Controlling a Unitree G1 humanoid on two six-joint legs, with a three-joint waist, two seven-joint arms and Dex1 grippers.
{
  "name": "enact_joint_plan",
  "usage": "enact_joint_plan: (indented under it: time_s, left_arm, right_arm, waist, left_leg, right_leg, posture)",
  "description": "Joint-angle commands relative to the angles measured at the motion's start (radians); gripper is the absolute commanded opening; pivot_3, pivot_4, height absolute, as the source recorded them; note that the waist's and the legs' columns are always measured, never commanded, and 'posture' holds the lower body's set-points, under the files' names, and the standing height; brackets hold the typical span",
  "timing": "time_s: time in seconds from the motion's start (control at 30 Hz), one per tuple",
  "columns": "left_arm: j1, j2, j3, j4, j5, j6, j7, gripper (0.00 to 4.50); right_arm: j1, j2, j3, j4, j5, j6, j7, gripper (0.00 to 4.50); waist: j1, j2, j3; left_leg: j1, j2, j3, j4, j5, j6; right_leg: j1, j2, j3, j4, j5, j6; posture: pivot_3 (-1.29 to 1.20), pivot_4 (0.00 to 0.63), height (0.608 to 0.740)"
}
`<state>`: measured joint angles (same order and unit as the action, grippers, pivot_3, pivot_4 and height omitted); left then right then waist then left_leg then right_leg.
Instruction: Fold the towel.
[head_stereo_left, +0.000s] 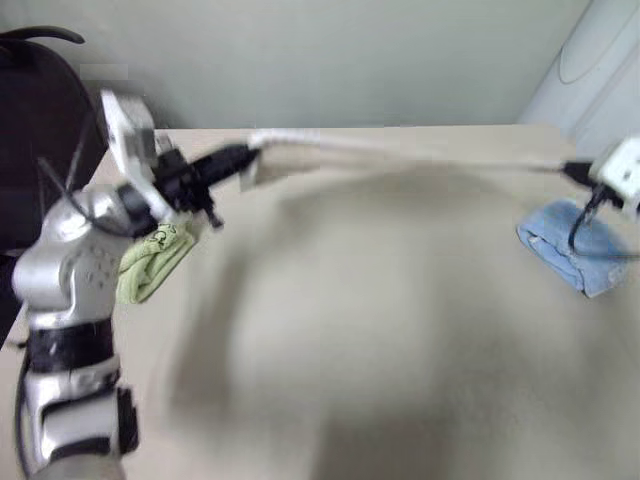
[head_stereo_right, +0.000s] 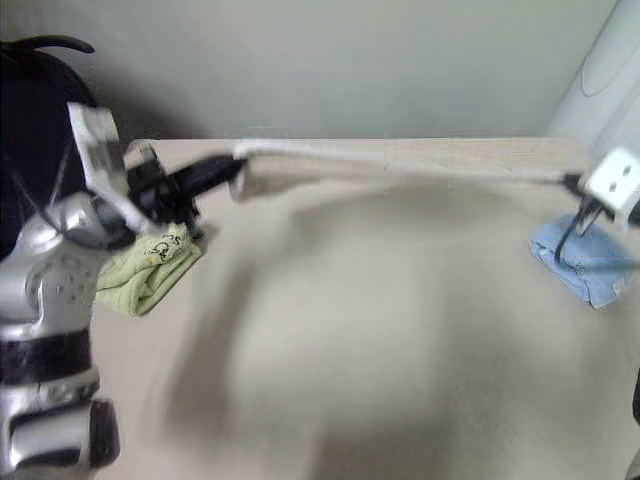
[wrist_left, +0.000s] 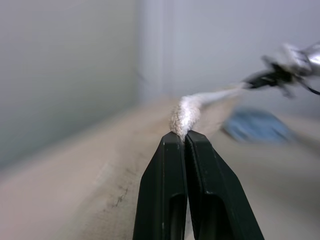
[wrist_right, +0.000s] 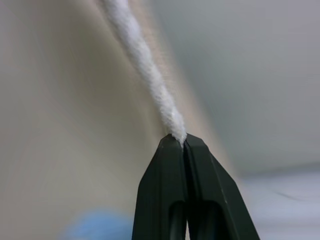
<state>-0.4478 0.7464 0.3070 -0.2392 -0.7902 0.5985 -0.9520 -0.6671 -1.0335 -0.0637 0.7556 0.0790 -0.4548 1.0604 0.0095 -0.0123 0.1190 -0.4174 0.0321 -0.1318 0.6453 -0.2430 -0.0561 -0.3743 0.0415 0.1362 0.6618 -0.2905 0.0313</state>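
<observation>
Beige towel (head_stereo_left: 400, 300) hangs stretched, white edging taut between both pinching hands.

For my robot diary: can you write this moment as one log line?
left end effector: shut on towel | right end effector: shut on towel | towel: stretched between both, lifted

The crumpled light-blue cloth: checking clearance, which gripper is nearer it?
Right. The right gripper hovers just above the crumpled light-blue cloth; the left gripper is across the table.
</observation>
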Motion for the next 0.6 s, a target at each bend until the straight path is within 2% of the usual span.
enact_joint_plan:
  time_s: [0.03, 0.17, 0.23, 0.3, 0.47, 0.6]
  left_arm:
    - [0.207, 0.056, 0.062, -0.246, -0.101, 0.072, -0.041, 0.02]
    - [0.476, 0.075, 0.112, -0.408, -0.156, 0.112, -0.018, 0.02]
    - [0.579, 0.061, 0.125, -0.467, -0.172, 0.120, 0.015, 0.02]
    - [0.650, 0.051, 0.134, -0.500, -0.186, 0.121, 0.040, 0.02]
    - [0.731, 0.036, 0.135, -0.493, -0.165, 0.092, 0.065, 0.02]
    - [0.667, -0.019, 0.145, -0.392, -0.196, 0.103, 0.162, 0.02]
  right_arm:
    - [0.219, -0.060, -0.086, -0.268, 0.131, 0.125, 0.099, 0.00]
    - [0.463, -0.097, -0.158, -0.503, 0.203, 0.284, 0.140, 0.00]
    - [0.535, -0.111, -0.181, -0.562, 0.217, 0.336, 0.158, 0.00]
    - [0.563, -0.121, -0.188, -0.582, 0.212, 0.360, 0.167, 0.00]
    - [0.468, -0.120, -0.137, -0.527, 0.157, 0.341, 0.165, 0.00]
    - [0.251, -0.053, -0.037, -0.400, 0.053, 0.289, 0.106, 0.00]
  waist:
    - [0.001, 0.000, 0.000]
    - [0.000, 0.000, 0.000]
    - [-0.003, 0.000, 0.000]
    - [-0.003, -0.001, 0.000]
    - [-0.003, -0.001, 0.000]
    - [-0.005, -0.001, 0.000]
  left_leg:
    - [-0.001, 0.000, 0.000, 0.000, 0.000, 0.000]
    - [0.001, 0.000, 0.002, 0.000, 0.000, 0.000]
    - [0.004, 0.000, 0.003, 0.001, -0.001, 0.002]
    - [0.015, 0.000, 0.003, 0.000, -0.009, 0.012]
    - [0.020, 0.000, 0.003, 0.001, -0.013, 0.014]
    - [0.022, 0.000, 0.003, 0.001, -0.013, 0.014]
  right_leg:
    - [-0.001, 0.000, 0.000, 0.000, 0.000, 0.000]
    - [0.001, 0.001, 0.002, 0.000, -0.001, 0.002]
    - [0.004, 0.001, 0.003, 0.000, -0.001, 0.002]
    - [0.016, 0.002, 0.003, -0.001, -0.002, 0.002]
    - [0.019, 0.003, 0.003, 0.000, -0.005, 0.001]
    - [0.020, 0.003, 0.004, 0.001, -0.005, 0.002]
  posture:
    - [0.00, 0.150, 0.740]
    - [0.00, 0.150, 0.740]
    - [0.00, 0.150, 0.740]
    - [0.00, 0.150, 0.740]
    - [0.00, 0.150, 0.740]
    - [0.00, 0.150, 0.740]
